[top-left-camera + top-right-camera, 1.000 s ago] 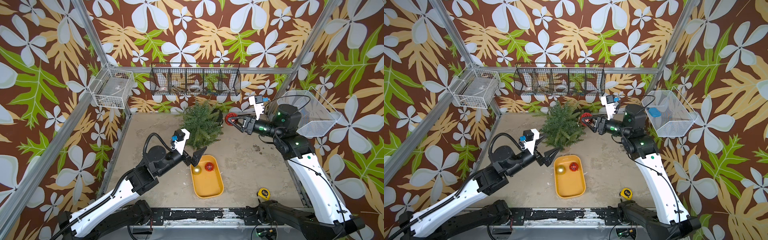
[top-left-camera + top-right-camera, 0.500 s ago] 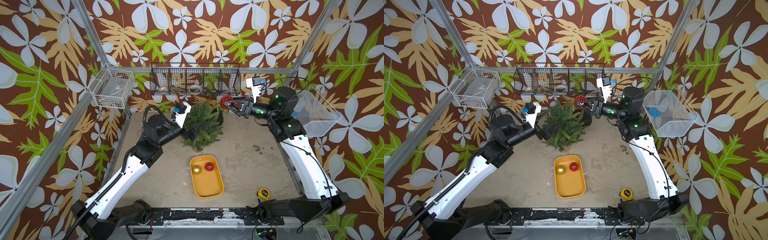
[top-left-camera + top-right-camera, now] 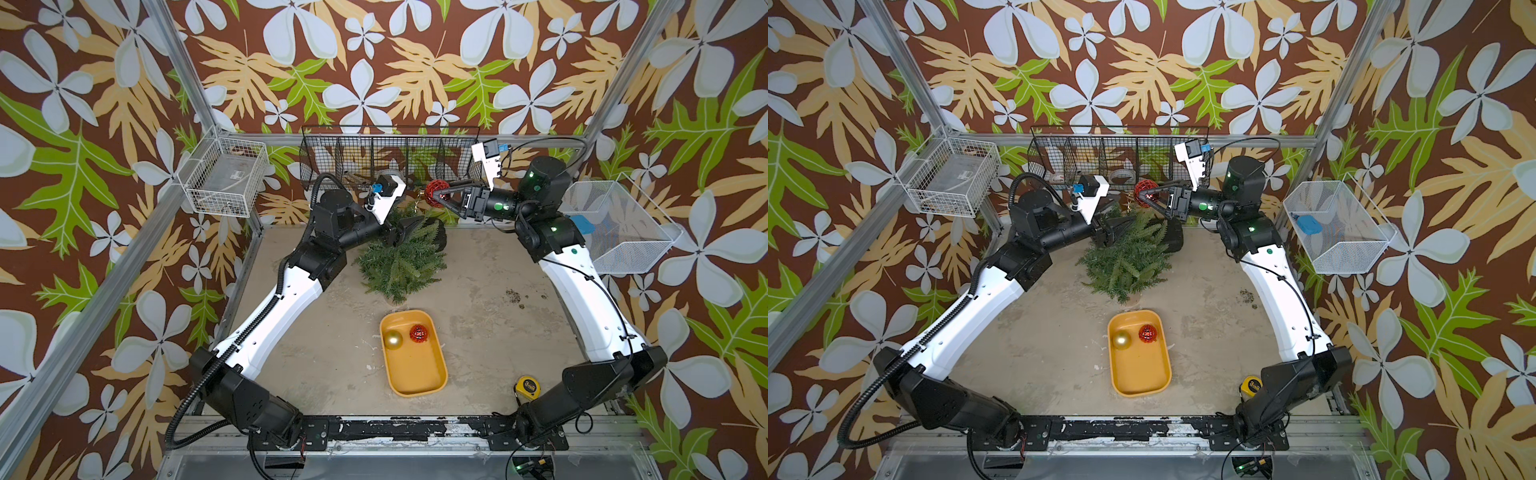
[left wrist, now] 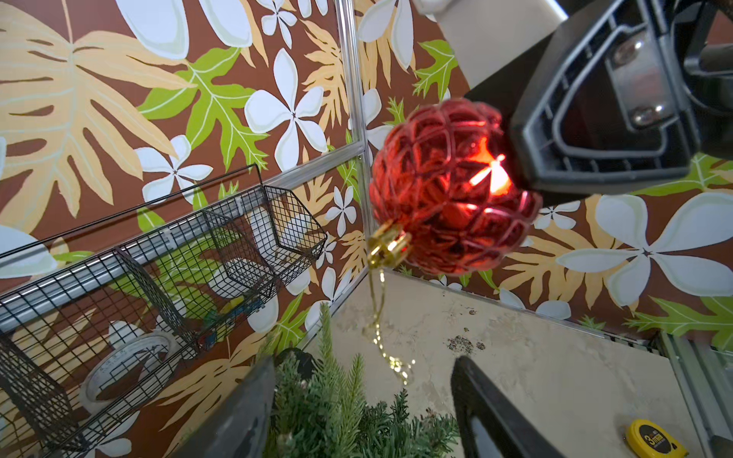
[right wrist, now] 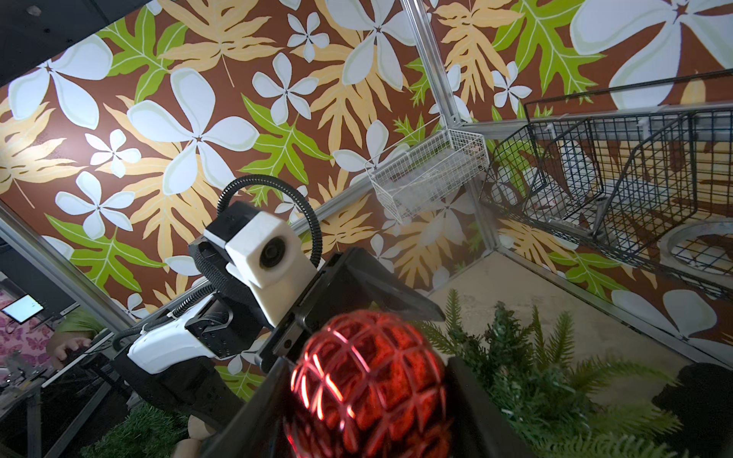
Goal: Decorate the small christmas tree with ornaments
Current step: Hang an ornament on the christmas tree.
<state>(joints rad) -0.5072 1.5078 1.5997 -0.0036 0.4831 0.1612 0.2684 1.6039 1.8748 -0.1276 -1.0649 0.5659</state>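
Observation:
The small christmas tree (image 3: 401, 259) stands at the back middle of the table, its black base (image 3: 437, 240) showing behind it. My right gripper (image 3: 437, 195) is shut on a glittery red ornament (image 3: 434, 193) and holds it just above and behind the tree top. The ornament's gold loop (image 4: 377, 317) dangles toward the branches. My left gripper (image 3: 409, 227) is at the tree's upper left. Its jaws stand apart, with green branch tips (image 4: 337, 408) between the fingers. A gold ornament (image 3: 392, 340) and a second red ornament (image 3: 418, 333) lie in the yellow tray (image 3: 415, 376).
A black wire basket (image 3: 390, 160) hangs on the back wall right behind the held ornament. A white wire basket (image 3: 226, 183) hangs at the left wall and a mesh basket (image 3: 619, 228) at the right. A yellow tape measure (image 3: 528, 385) lies at the front right.
My left gripper went from the tray's edge up to the tree top, and its jaws have narrowed. My right gripper carried the red ornament up and left, over the tree.

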